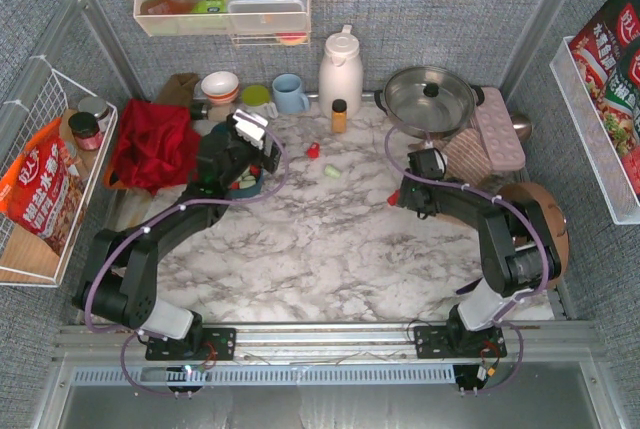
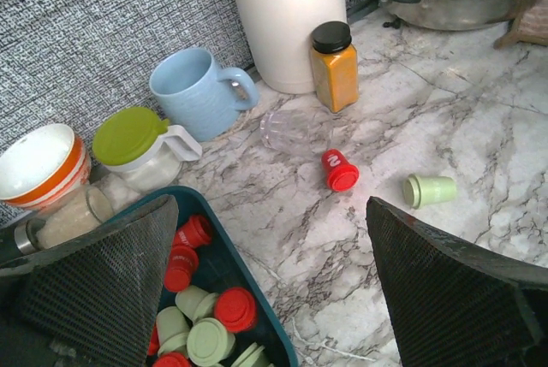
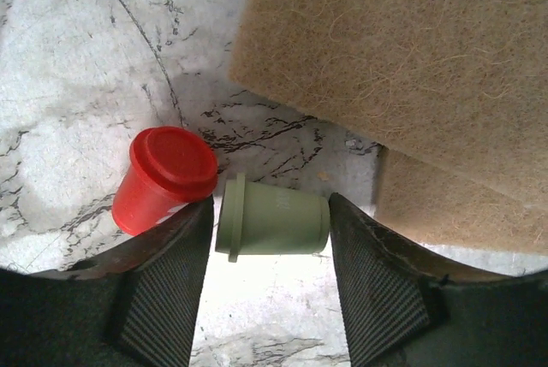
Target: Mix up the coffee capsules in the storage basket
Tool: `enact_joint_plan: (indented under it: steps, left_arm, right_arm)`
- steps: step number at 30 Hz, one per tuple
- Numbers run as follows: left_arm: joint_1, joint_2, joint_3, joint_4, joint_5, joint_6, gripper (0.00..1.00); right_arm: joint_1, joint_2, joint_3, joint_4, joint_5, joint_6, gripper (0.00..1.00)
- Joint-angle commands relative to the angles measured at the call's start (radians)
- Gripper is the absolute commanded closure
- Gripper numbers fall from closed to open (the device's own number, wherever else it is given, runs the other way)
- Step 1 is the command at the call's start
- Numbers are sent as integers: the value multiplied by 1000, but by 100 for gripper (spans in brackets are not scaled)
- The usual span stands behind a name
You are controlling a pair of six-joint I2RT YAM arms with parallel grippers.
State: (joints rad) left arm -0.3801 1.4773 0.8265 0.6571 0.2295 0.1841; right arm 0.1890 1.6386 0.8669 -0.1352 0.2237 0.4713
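Status: partly done. The storage basket (image 2: 218,266), at the counter's (image 1: 330,249) back left, holds red and green coffee capsules (image 2: 210,337) intermixed. Four lie outside it: a red capsule (image 2: 340,169) and a green capsule (image 2: 431,189) toward the back centre, and two more right of centre beside the fibre mat (image 3: 411,68).

Left gripper (image 2: 272,239): spread wide, empty, above the basket.

Right gripper (image 3: 272,213): jaws flank the second green capsule (image 3: 274,223), with its red neighbour (image 3: 167,177) just beside it. Firm contact cannot be confirmed.

The basket is cut off and partly masked, so the capsule count is unreadable.
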Motion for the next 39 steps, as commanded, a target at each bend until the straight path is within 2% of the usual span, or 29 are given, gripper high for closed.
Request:
enact_joint_plan:
  steps: [1,5,9,12,15,19,25,30,35,38,39]
  left_arm:
    - [-4,-6,-13,62,57,14,1]
    - [-12,-1,-26,88,111,27,1]
    - [-31,6,-41,112,195,58,1]
    - [-54,2,-72,144,333,129,1]
    - [-96,0,-121,191,474,235,1]
    - [-164,21,-137,224,548,250,1]
    - [-206,48,-201,441,551,178,1]
    - [-218,48,-205,471,516,166,1]
    - [-222,33,-214,492,504,164,1]
    - [-221,34,-209,485,538,162,11]
    - [-221,35,-208,484,545,160,20]
  right_arm:
    - [-4,-3,6,9,-25,-20,44]
    - [-5,-31,2,0,-53,-37,56]
    - [-3,-83,3,-23,-81,-48,58]
    - [5,-159,2,-26,-159,-46,59]
    - [37,-267,-6,20,-262,-54,59]
    - [129,-392,-23,131,-370,-51,60]
    - [309,-455,-28,312,-442,-19,59]
    - [388,-421,-17,418,-459,26,59]
    - [427,-378,6,445,-475,37,59]
    - [441,-368,8,468,-478,41,59]
    - [444,-365,10,469,-477,41,59]
